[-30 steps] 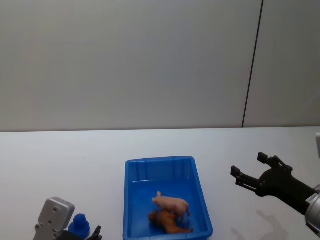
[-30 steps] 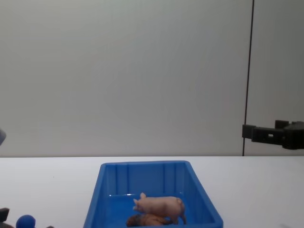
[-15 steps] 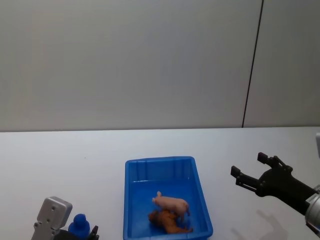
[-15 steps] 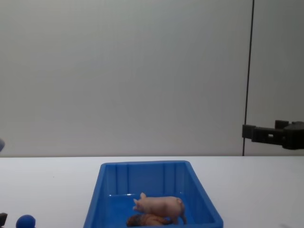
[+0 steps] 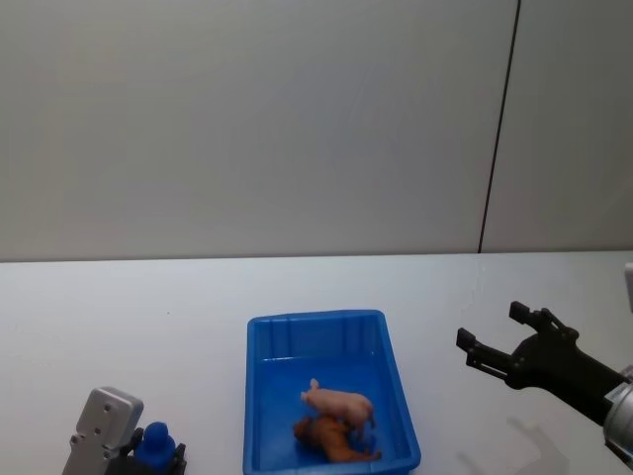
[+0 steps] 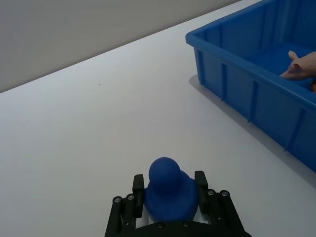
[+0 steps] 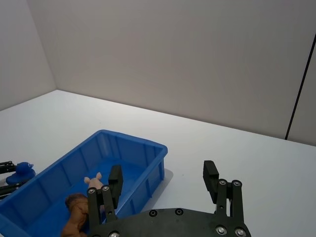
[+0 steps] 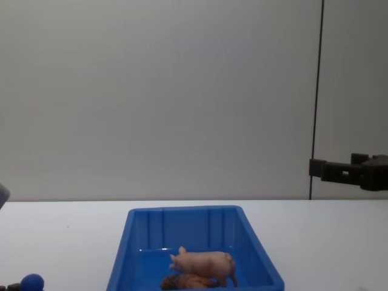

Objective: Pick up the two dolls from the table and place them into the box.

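Both dolls are inside the blue box [image 5: 315, 319]: the pink pig [image 5: 339, 402] stands upright, and the brown lion [image 5: 331, 436] lies just in front of it near the front wall. The chest view shows the same pig [image 8: 203, 262] and lion [image 8: 185, 280]. My left gripper [image 5: 153, 450] is low at the table's front left, its fingers [image 6: 138, 185] pressed on both sides of a small blue toy [image 6: 168, 185]. To the right of the box, my right gripper [image 5: 490, 327] hovers open above the table with nothing in it.
The white table [image 5: 119, 317] stretches out to the left, behind and to the right of the box. A grey wall with a dark vertical seam [image 5: 499, 129] stands behind it. The blue toy [image 8: 30, 282] sits well left of the box.
The left gripper's fingers have drawn in against the blue toy, and the wrist has shifted slightly. The right arm, the box and both dolls have not moved.
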`<action>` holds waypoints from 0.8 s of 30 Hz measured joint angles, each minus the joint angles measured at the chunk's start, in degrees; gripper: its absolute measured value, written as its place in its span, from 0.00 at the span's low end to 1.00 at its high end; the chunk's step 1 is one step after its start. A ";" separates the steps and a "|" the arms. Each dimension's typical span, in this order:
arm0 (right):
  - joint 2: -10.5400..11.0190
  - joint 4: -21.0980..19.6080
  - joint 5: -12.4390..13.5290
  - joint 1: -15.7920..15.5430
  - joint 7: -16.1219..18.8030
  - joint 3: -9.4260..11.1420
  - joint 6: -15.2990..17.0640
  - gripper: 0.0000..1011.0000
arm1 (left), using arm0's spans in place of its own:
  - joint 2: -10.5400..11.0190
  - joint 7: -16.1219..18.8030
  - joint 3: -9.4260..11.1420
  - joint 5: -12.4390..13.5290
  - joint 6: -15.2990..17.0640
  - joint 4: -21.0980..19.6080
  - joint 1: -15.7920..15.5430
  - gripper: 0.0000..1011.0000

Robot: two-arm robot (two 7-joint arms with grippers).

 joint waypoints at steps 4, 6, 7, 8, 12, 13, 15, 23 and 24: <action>0.00 0.00 0.00 0.00 0.00 0.00 0.00 0.99 | -0.20 -0.43 -0.16 -0.01 0.19 0.55 -0.36 0.57; 0.00 0.00 0.00 0.00 0.00 0.00 0.00 0.99 | -0.27 -0.61 -0.31 0.03 0.23 0.77 -0.55 0.55; 0.00 0.00 0.00 -0.01 0.00 0.00 0.00 0.99 | -0.27 -0.64 -0.35 0.07 0.26 0.79 -0.61 0.55; 0.00 0.00 0.00 -0.01 0.00 0.00 0.00 0.99 | -0.28 -0.66 -0.40 0.13 0.28 0.79 -0.67 0.53; 0.00 0.00 0.00 0.00 0.00 0.00 0.00 0.99 | -0.28 -0.85 -0.84 0.73 0.16 0.35 -1.15 0.51; 0.00 0.00 0.00 0.00 0.00 0.00 0.00 0.99 | -0.27 -0.90 -0.95 0.86 0.06 0.15 -1.28 0.50; 0.00 0.00 0.00 0.00 0.00 0.00 0.00 0.99 | -0.27 -1.01 -1.11 1.15 -0.18 -0.18 -1.52 0.49; 0.00 0.00 0.00 0.00 0.00 0.00 0.00 0.99 | -0.75 -2.26 -1.84 3.24 -1.70 -2.13 -3.72 0.43; 0.00 0.00 0.00 0.00 0.00 0.00 0.00 0.99 | -0.88 -2.44 -1.86 3.47 -1.84 -2.28 -4.00 0.43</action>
